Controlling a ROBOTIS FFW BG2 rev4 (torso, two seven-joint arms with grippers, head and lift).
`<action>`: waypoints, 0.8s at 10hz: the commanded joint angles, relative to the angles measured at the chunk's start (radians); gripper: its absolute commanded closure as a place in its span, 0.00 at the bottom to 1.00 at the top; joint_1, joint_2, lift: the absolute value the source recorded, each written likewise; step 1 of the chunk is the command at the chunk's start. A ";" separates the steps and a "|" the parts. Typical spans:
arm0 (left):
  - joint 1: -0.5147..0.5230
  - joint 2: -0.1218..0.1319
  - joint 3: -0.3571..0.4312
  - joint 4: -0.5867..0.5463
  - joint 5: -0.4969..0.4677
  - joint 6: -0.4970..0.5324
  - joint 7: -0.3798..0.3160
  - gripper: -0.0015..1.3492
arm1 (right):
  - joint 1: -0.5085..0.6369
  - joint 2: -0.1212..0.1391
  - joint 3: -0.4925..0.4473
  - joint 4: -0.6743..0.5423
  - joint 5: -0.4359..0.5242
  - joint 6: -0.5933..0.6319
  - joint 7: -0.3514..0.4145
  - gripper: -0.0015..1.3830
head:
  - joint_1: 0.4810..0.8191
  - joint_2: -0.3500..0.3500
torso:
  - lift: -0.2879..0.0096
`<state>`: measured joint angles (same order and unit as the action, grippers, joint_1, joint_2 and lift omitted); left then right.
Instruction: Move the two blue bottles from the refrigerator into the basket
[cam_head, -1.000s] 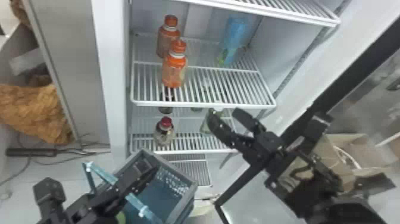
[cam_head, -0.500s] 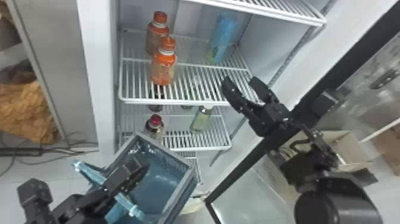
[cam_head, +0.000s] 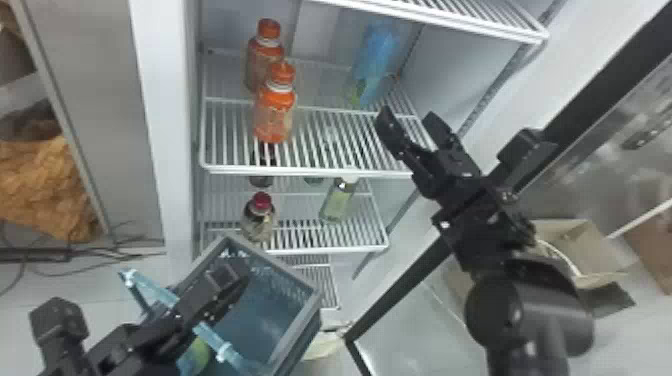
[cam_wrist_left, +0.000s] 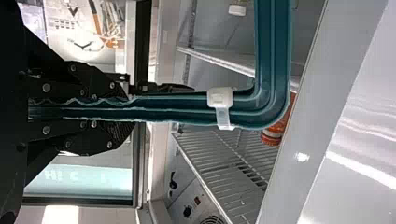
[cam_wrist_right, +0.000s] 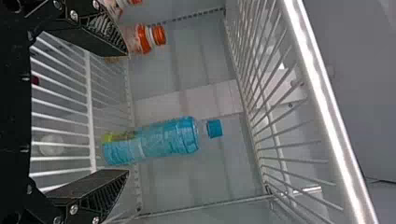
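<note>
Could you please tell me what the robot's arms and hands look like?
The left arm and right arm are black, the right with a thick, rounded section. The left hand and right hand each have two black fingers with textured surfaces and pale metallic screws.

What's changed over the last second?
Right gripper moved up, from below the front edge of the shelf toward the blue bottle. Nothing newly gripped or released. Unchanged: left gripper on the basket handle, blue bottle and orange bottles on the shelf.
</note>
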<state>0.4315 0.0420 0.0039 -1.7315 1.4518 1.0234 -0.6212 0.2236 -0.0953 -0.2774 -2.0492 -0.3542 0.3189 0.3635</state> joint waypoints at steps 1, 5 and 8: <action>0.000 -0.001 0.000 0.000 0.000 0.000 0.000 0.89 | -0.064 -0.001 0.002 0.077 0.025 -0.020 -0.009 0.12 | 0.63 0.00 | 0.97; -0.005 -0.001 0.000 0.005 -0.002 0.005 0.001 0.89 | -0.221 -0.021 0.060 0.266 0.057 -0.042 -0.034 0.12 | 0.63 0.00 | 0.97; -0.007 -0.001 0.000 0.007 -0.002 0.005 0.001 0.89 | -0.307 -0.029 0.082 0.352 0.095 -0.042 -0.057 0.11 | 0.63 0.00 | 0.97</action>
<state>0.4244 0.0417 0.0040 -1.7253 1.4497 1.0283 -0.6197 -0.0673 -0.1232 -0.1958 -1.7138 -0.2685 0.2773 0.3067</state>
